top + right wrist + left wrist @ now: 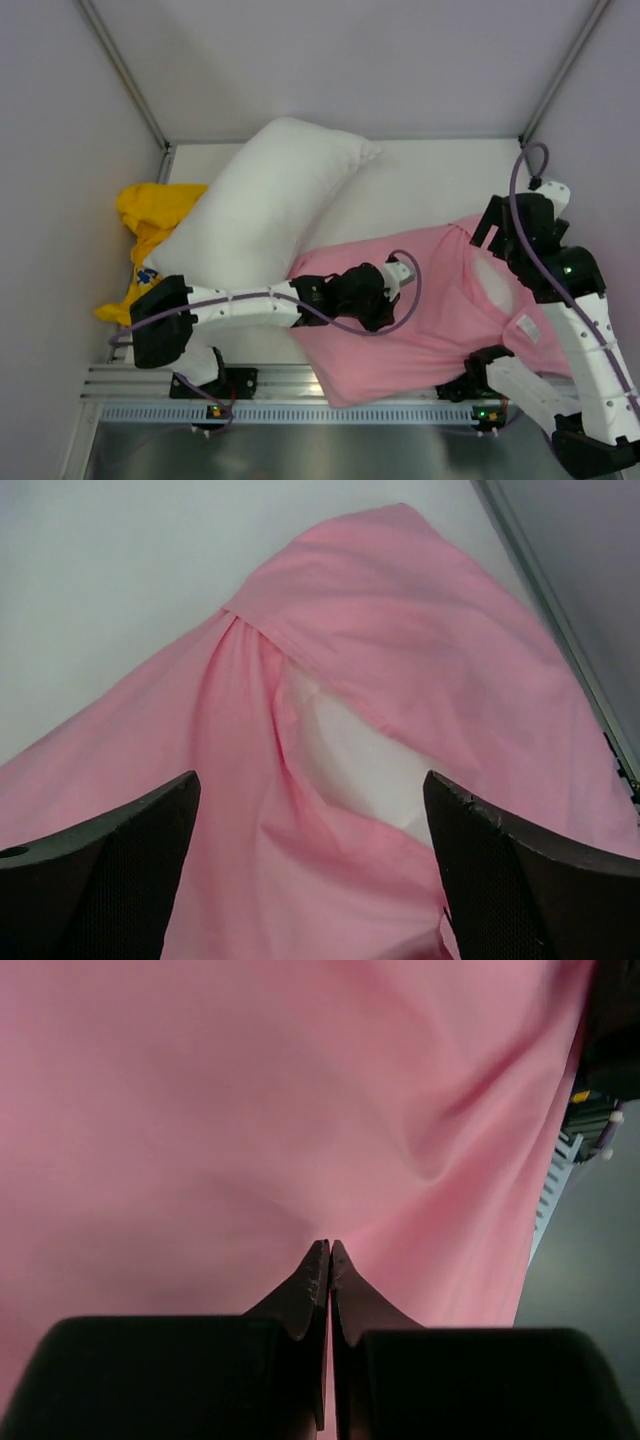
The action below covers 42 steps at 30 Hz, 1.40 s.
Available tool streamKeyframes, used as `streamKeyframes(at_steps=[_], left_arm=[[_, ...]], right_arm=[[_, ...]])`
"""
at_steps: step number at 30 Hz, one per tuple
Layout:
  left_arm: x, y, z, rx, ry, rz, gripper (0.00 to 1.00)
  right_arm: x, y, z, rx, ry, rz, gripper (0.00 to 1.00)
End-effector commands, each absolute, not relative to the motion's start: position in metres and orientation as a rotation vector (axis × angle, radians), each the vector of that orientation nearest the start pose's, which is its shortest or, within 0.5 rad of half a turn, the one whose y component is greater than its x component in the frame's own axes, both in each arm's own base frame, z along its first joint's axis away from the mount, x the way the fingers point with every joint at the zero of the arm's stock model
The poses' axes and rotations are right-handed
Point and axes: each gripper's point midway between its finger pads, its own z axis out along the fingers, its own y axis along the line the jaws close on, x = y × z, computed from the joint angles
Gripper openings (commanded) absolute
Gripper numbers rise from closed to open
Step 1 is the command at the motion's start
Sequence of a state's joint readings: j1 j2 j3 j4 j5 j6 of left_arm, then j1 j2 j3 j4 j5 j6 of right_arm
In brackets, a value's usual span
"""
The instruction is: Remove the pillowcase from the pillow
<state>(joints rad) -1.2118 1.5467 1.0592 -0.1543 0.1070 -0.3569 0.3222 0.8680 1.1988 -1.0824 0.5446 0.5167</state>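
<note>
Left gripper (pixel 328 1250): closed tip to tip, with the tips above the pink, slightly shiny fabric pillowcase (pixel 250 1110). Creases run toward the tips, so a thin fold may be caught, but I cannot tell for sure.
Left gripper position: mid-body of the pillowcase, toward its left end, with the arm reaching in from the left.
Right gripper (pixel 310 780): jaws wide apart with nothing between them, hanging over the case's mouth.
Case mouth: a gathered slit on the right part of the pillowcase. White shows through the gap (pixel 350 750).
Container and contents: the pillowcase appears to be empty. That white patch is the table, and no yellow band can be seen.
Pillowcase location: lying across the near right of the white surface (pixel 430 180), with its near edge at the rail. A small white label (pixel 527 330) sits near the right end.
Step in hand (judged): moving the left gripper above the case while the right side lines up on the opening. The case is already off.
Next move calls for: the right gripper to drop to the slit and take the hem.
Risk: pinching both layers would keep the mouth of the empty case shut.
Further out: a loose white pillow (pixel 270 200) lies at far left, touching a crumpled yellow cloth (pixel 150 220).
</note>
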Motion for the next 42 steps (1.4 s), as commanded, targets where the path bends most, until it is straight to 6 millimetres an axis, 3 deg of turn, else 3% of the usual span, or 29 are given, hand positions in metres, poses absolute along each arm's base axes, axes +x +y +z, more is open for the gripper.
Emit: streamKeyframes(at_steps=[1, 2, 3, 7, 10, 12, 15, 18, 20, 22, 23, 24, 28, 30, 34, 37, 38, 39, 41, 42], left_arm=[[0.089, -0.42, 0.154, 1.015, 2.024, -0.974, 0.0], [0.08, -0.42, 0.154, 1.022, 2.009, -0.996, 0.0], [0.07, -0.424, 0.169, 1.016, 1.947, -1.058, 0.0], [0.021, -0.422, 0.165, 1.087, 1.919, -1.171, 0.0], [-0.005, -0.425, 0.145, 1.153, 1.955, -1.245, 0.0], [-0.011, -0.421, 0.114, 1.171, 2.025, -1.234, 0.0], [0.003, -0.422, 0.083, 1.106, 2.11, -1.179, 0.0], [0.032, -0.418, 0.052, 0.997, 2.248, -1.149, 0.0], [0.064, -0.411, 0.045, 0.86, 2.306, -1.145, 0.0], [0.103, -0.389, 0.035, 0.689, 2.365, -1.07, 0.0], [0.116, -0.378, 0.04, 0.631, 2.373, -1.04, 0.0], [0.144, -0.363, 0.042, 0.527, 2.373, -0.978, 0.0], [0.192, -0.321, 0.065, 0.399, 2.336, -0.873, 0.0], [0.2, -0.313, 0.079, 0.401, 2.319, -0.859, 0.0], [0.185, -0.329, 0.101, 0.552, 2.268, -0.969, 0.0], [0.171, -0.356, 0.125, 0.687, 2.187, -1.018, 0.01], [0.177, -0.372, 0.145, 0.7, 2.135, -1.022, 0.05], [0.168, -0.386, 0.155, 0.744, 2.106, -1.036, 0.18], [0.167, -0.41, 0.159, 0.818, 2.09, -1.038, 0.32], [0.17, -0.432, 0.19, 0.825, 2.019, -1.082, 0.44]], right_arm=[[0.229, -0.017, 0.3, 0.486, 2.061, -0.12, 0.88], [0.231, -0.014, 0.297, 0.477, 2.079, -0.097, 0.87], [0.232, -0.018, 0.293, 0.486, 2.095, -0.109, 0.87], [0.232, -0.016, 0.276, 0.493, 2.143, -0.089, 0.87], [0.231, -0.015, 0.27, 0.493, 2.157, -0.083, 0.87], [0.23, -0.013, 0.268, 0.485, 2.17, -0.077, 0.87], [0.232, -0.011, 0.261, 0.472, 2.197, -0.07, 0.87], [0.237, -0.004, 0.251, 0.456, 2.23, -0.038, 0.87], [0.24, 0.002, 0.243, 0.441, 2.259, -0.009, 0.87], [0.245, 0.006, 0.24, 0.437, 2.26, 0.017, 0.87], [0.247, 0.009, 0.234, 0.436, 2.274, 0.027, 0.87], [0.248, 0.01, 0.232, 0.44, 2.279, 0.033, 0.87], [0.259, 0.017, 0.222, 0.447, 2.286, 0.071, 0.87], [0.264, 0.015, 0.216, 0.473, 2.299, 0.053, 0.86], [0.271, -0.003, 0.211, 0.526, 2.298, -0.078, 0.87], [0.268, -0.014, 0.2, 0.56, 2.339, -0.143, 0.86], [0.265, -0.017, 0.197, 0.581, 2.351, -0.151, 0.86], [0.262, -0.019, 0.194, 0.589, 2.363, -0.16, 0.86], [0.256, -0.026, 0.193, 0.612, 2.364, -0.196, 0.86], [0.25, -0.031, 0.19, 0.622, 2.384, -0.227, 0.86]])
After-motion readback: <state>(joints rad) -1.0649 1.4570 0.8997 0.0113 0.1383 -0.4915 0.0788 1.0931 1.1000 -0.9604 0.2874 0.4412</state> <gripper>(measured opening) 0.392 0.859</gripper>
